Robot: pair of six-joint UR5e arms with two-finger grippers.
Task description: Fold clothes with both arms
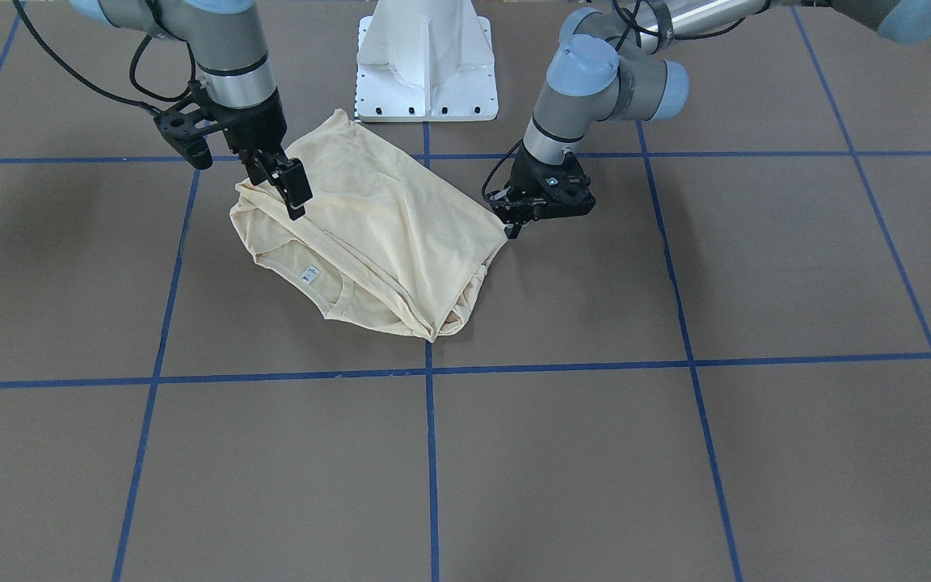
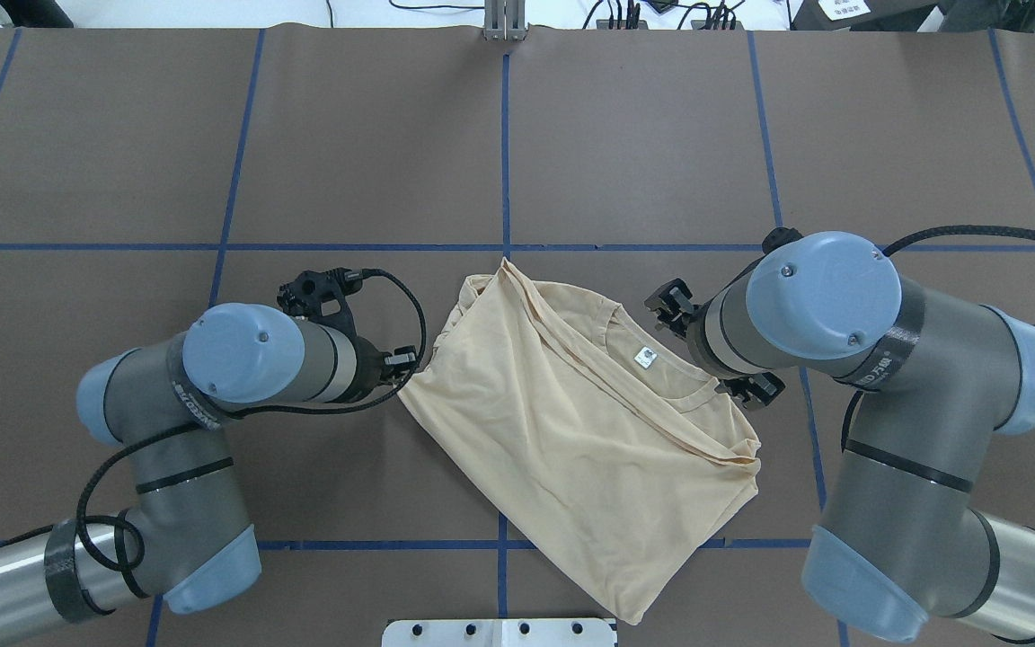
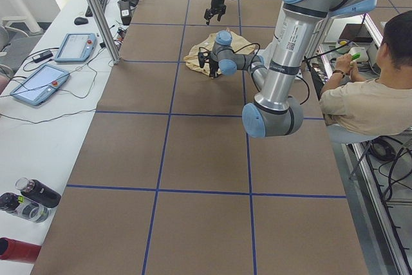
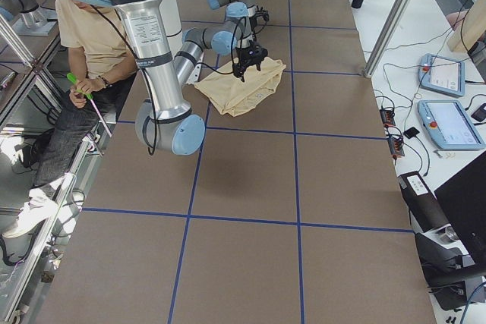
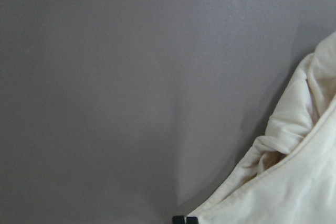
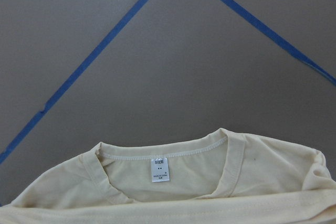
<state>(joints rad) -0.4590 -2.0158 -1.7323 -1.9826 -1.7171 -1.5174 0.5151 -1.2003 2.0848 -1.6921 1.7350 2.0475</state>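
Brown table (image 1: 595,485) gridded with blue tape (image 1: 431,453) carries the pale cream-yellow, thin-fabric long-sleeved T-shirt (image 2: 562,431), doubled into a rough oblong between your two arms and just ahead of the robot's base. Your black two-finger right gripper (image 1: 280,184) hangs over the collar side with its fingers spread, gripping nothing. From it the garment lies directly beneath and stretches inward toward the other arm. Its wrist camera looks down on the small white neck label (image 6: 160,169) and the stitched neckline. Your black two-finger left gripper (image 1: 514,225) sits low at the opposite corner, its tip touching the shirt's edge, so the cloth lies wholly to its inner side. That wrist view catches only a sliver of black fingertips (image 5: 179,219) against the hem, and you cannot tell whether they are pressed together or pinching cloth. The oblong's long axis slants from the far end by the left gripper to the near end on the right gripper's side, with the collar along one long edge. Both grippers are at the cloth, the left looking nearer a hold, so the next fold probably hinges on carrying an edge across that slanted axis.
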